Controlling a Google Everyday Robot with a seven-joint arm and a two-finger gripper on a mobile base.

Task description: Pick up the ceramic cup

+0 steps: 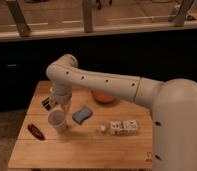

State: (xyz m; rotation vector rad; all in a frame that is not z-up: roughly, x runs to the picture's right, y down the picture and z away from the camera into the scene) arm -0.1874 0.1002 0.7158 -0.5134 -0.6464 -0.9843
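The ceramic cup (57, 120) is small and white. It stands upright on the left part of the wooden table (92, 150). My gripper (61, 106) hangs from the white arm well above the cup's rim and slightly behind it.
A blue sponge (82, 115) lies just right of the cup. An orange bowl (103, 98) sits behind it, partly under the arm. A dark red object (36, 131) lies left of the cup. A black-and-white packet (46, 103) is behind it, and a white box (124, 126) is to the right.
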